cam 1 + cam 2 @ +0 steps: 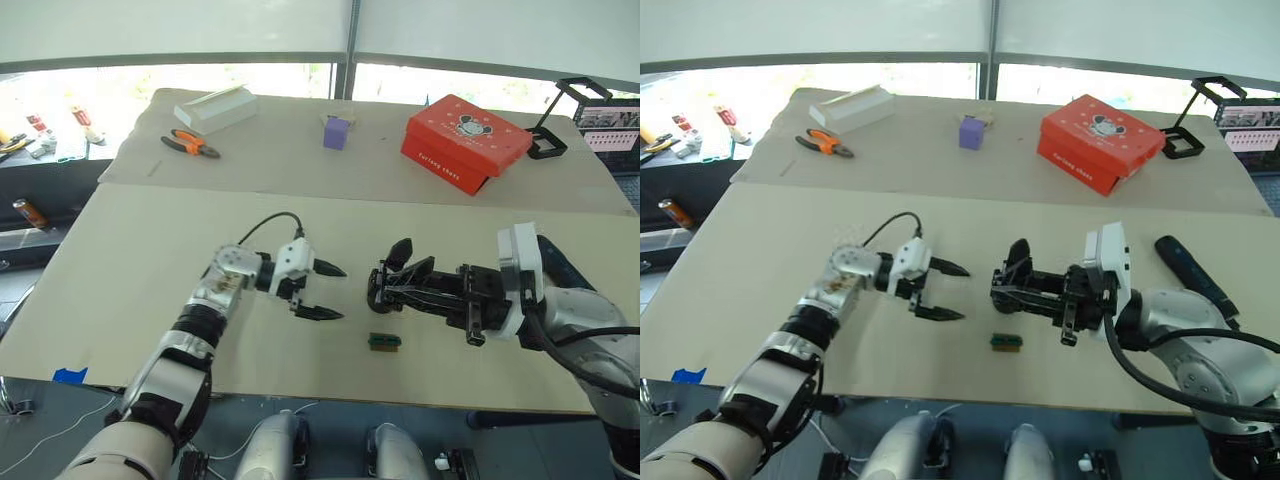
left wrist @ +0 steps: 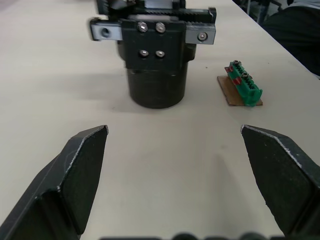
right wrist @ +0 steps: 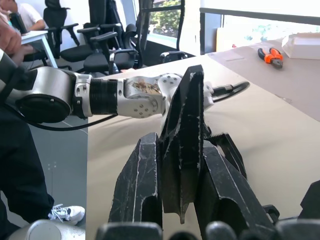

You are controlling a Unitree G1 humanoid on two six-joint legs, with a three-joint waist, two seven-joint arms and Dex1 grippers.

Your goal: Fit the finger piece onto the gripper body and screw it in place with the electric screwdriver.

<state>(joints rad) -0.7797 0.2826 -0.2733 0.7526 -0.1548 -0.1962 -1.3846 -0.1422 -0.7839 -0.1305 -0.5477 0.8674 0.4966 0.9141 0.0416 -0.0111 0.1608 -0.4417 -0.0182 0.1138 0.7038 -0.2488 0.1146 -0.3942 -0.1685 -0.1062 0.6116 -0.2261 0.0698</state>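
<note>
The finger piece is clamped upright between the two fingers of your right gripper, its narrow end pointing up. That gripper reaches in from the right, well above the table, and its tips are right at the gripper body. You cannot tell from these views whether the piece touches the body.

The gripper body stands on its rounded base near the middle of the near table, between your two grippers. Your left gripper faces it from the left with its fingers spread wide and nothing between them. A stretch of bare tabletop lies between it and the body, so nothing blocks that side.

Mind the small green block, which lies on the table close to the body's base, on the side nearer you.

The electric screwdriver lies flat on the table to the right of your right arm, well apart from the body. The right forearm sits between the two.

On the far table, well clear, you have the orange-handled pliers and a white box at the left. A purple block is in the middle, and a red box at the right.
</note>
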